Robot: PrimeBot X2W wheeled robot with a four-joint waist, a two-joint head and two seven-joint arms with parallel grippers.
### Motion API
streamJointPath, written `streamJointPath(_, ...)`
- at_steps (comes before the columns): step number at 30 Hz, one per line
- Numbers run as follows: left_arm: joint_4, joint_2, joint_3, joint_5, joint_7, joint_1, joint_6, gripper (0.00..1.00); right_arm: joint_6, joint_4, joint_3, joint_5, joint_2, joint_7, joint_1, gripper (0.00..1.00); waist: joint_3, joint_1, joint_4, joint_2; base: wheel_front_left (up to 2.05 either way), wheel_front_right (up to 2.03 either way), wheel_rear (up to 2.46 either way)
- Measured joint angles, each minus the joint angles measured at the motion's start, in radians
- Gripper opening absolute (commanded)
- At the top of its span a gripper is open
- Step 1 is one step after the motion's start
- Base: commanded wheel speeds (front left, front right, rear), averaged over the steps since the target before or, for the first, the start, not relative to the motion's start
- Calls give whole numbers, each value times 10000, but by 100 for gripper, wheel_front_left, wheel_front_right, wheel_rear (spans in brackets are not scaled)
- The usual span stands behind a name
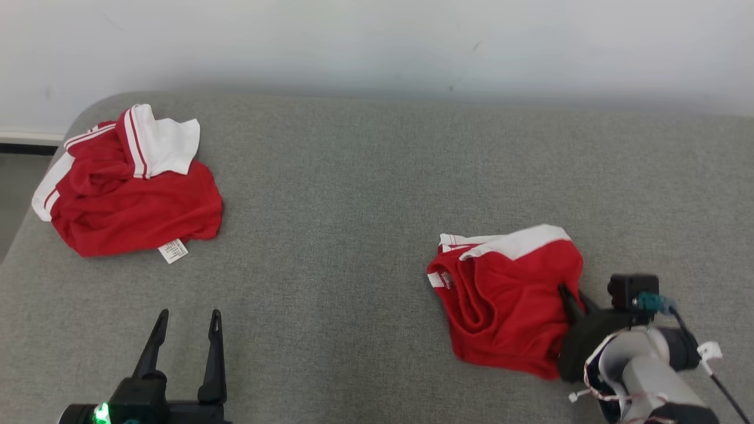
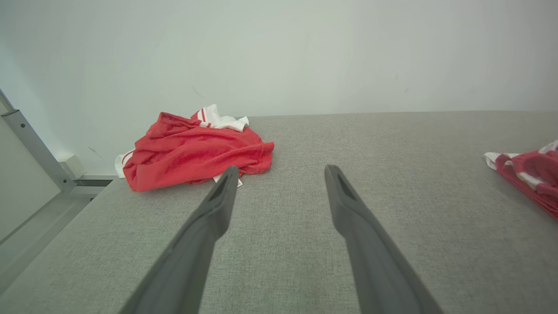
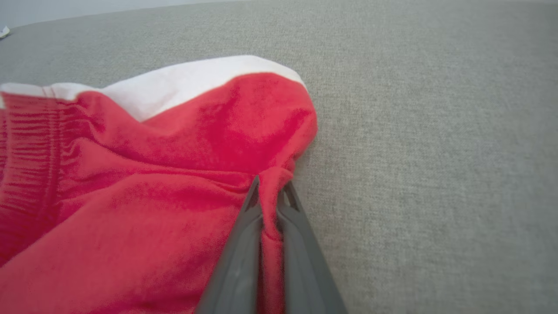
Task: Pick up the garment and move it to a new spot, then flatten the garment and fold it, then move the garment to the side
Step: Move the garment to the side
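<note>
Two red garments with white trim lie on the grey surface. One garment (image 1: 506,294) (image 3: 144,174) is bunched at the right; its edge also shows in the left wrist view (image 2: 529,172). My right gripper (image 1: 570,296) (image 3: 271,188) is shut on a pinched fold of red cloth at this garment's right edge. A second red and white garment (image 1: 129,182) (image 2: 196,150) lies crumpled at the far left, with a white label at its near edge. My left gripper (image 1: 188,321) (image 2: 281,174) stands open at the lower left, holding nothing, well short of that garment.
The grey fabric surface (image 1: 353,206) runs back to a pale wall (image 1: 377,41). Its left edge drops off by a metal frame (image 2: 30,144) and a dark gap at the floor. Bare surface lies between the two garments.
</note>
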Motion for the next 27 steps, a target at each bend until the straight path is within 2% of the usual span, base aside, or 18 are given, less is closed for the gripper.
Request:
streamJointPath(10,-587,-136,-165,-228,0,-745,-40,100,0,-529,1080,207,-1363,232,-2147,0,996,0,-116,0,0,0,0)
streamJointPath(15,-1175,-165,-190,-119,2,-1317,-25,100,0,-748,1266,364,-2612,320,-3038,0,1857,2,-231,2,0,0,0)
streamJointPath(17,-1331,-159,-167,-81,0,-1412,-19,100,2,-767,1277,412,-2861,336,-3138,0,2032,2,-257,2,0,0,0)
streamJointPath(22,-1954,69,-67,94,0,-1790,-36,100,0,-888,1266,568,-3745,324,-3720,0,2879,3,-478,2,0,0,0)
streamJointPath(27,-2412,431,2,232,0,-2050,-96,100,0,-1045,1266,635,-4364,360,-4080,0,3515,3,-926,2,0,0,0)
